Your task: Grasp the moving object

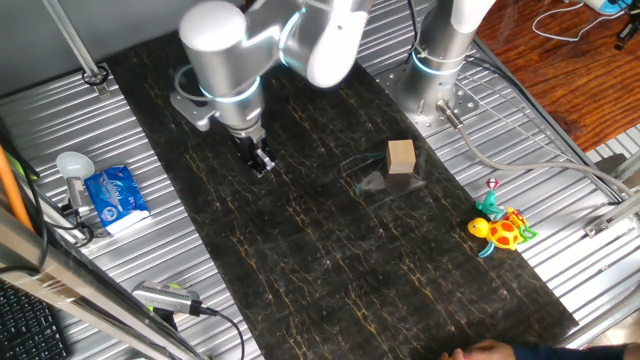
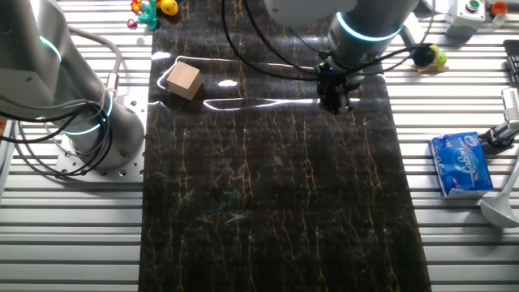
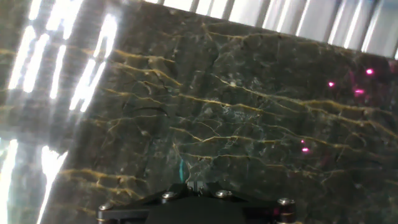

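My gripper (image 1: 261, 163) hangs just above the dark marbled mat (image 1: 330, 260) at its far left part, fingers together and nothing between them. It also shows in the other fixed view (image 2: 334, 102) and at the bottom edge of the hand view (image 3: 196, 185), which holds bare mat and a strip of ribbed metal at the top. A tiny pink-topped toy (image 1: 492, 184) sits off the mat on the ribbed metal at the right, touching the yellow-red-teal turtle toy (image 1: 502, 230), far from my gripper. In the other fixed view it is a small red-pink spot (image 2: 136, 5) at the top edge.
A tan wooden cube (image 1: 400, 155) stands on the mat between my gripper and the toys, also in the other fixed view (image 2: 184, 79). A second arm's base (image 1: 435, 70) stands behind it. A blue packet (image 1: 116, 197) and a white scoop (image 1: 72, 165) lie left.
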`<state>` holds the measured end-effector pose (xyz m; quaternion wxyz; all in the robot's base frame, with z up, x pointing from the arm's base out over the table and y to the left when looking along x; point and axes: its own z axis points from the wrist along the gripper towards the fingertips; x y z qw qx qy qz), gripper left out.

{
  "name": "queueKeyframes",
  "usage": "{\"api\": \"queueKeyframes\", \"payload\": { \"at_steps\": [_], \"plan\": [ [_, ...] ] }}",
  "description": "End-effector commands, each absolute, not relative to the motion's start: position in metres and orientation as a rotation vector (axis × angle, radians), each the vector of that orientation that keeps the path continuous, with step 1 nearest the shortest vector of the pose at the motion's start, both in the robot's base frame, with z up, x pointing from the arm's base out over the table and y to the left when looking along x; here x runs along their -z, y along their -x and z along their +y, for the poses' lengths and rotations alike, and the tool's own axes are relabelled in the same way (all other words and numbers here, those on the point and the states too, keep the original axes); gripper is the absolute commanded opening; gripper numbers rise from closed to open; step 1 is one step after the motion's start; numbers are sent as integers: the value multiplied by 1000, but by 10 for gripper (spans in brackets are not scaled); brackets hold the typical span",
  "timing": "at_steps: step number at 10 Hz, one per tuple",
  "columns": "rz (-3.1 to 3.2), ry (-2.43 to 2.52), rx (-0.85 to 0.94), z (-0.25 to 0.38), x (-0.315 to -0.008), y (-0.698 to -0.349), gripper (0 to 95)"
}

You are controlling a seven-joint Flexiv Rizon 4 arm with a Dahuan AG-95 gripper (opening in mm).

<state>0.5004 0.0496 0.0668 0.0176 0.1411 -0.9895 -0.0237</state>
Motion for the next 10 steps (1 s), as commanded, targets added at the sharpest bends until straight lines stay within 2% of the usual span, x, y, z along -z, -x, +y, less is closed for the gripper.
{"api": "queueKeyframes", "payload": {
  "at_steps": [1, 3, 10],
  "plan": [
    [-3068, -400, 64, 53, -51, -494, 0],
    [-3069, -398, 54, 55, -44, -491, 0],
    [-3078, -416, 16, 52, -55, -493, 0]
  ]
}}
